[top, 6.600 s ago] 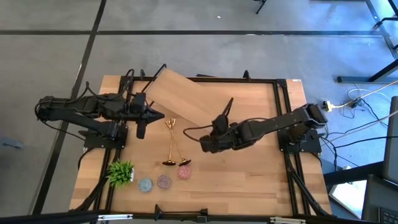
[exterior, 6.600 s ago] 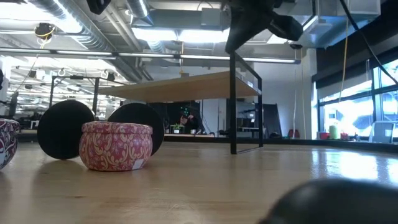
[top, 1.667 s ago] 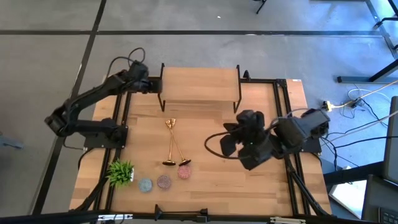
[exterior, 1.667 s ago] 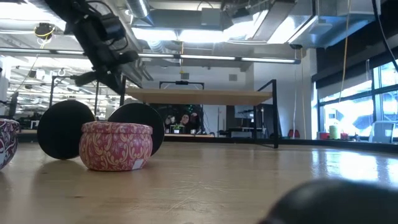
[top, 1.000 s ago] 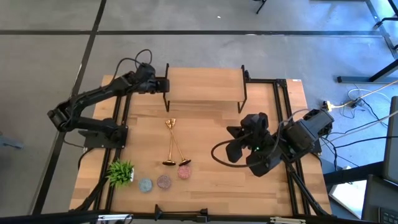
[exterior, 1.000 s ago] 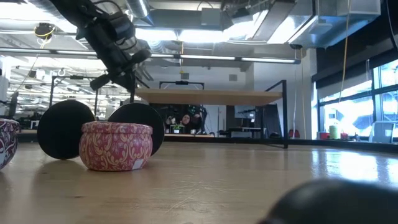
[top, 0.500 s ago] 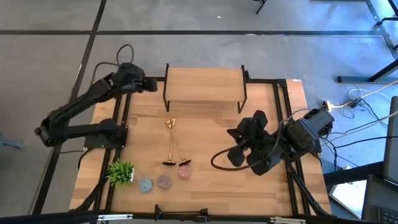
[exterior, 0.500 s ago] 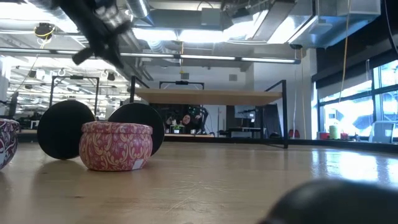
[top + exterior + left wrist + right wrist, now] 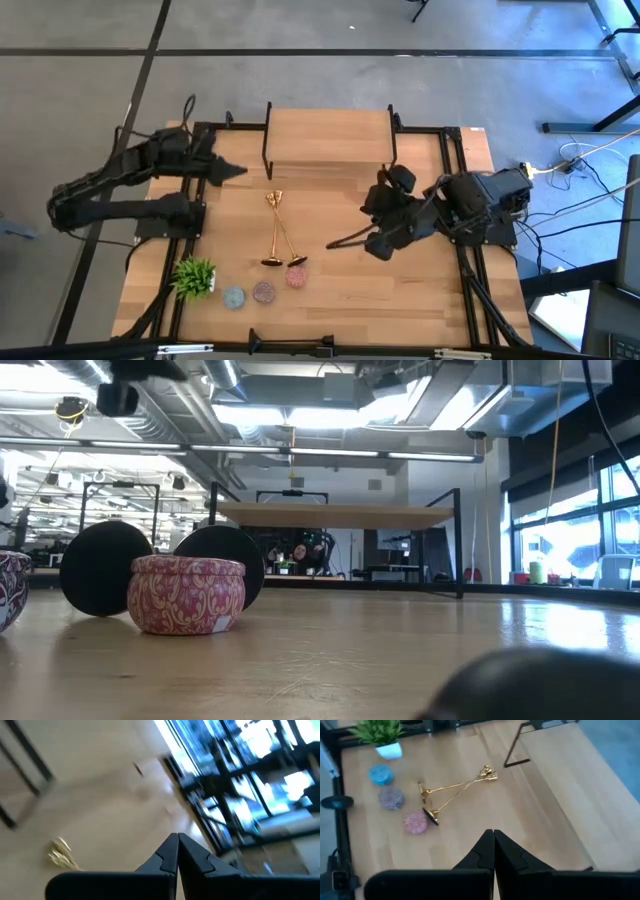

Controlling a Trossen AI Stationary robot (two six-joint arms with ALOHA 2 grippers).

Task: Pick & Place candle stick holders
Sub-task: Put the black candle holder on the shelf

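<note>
Nearest, three small tins [image 9: 264, 292] beside green plant [image 9: 194, 276]. Then two gold candle stick holders [image 9: 278, 231] flat on table [image 9: 340, 290], crossed. Right gripper [image 9: 335, 243] beside them, fingers pressed together, empty. Left gripper [image 9: 240, 171] likewise closed, near wooden shelf [image 9: 327, 137].

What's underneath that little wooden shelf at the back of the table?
From above, the wooden shelf covers whatever lies below it. The low view looks between its black legs: only bare table shows there, with room clutter far behind. The gold candlesticks lie in front, not under.
</note>
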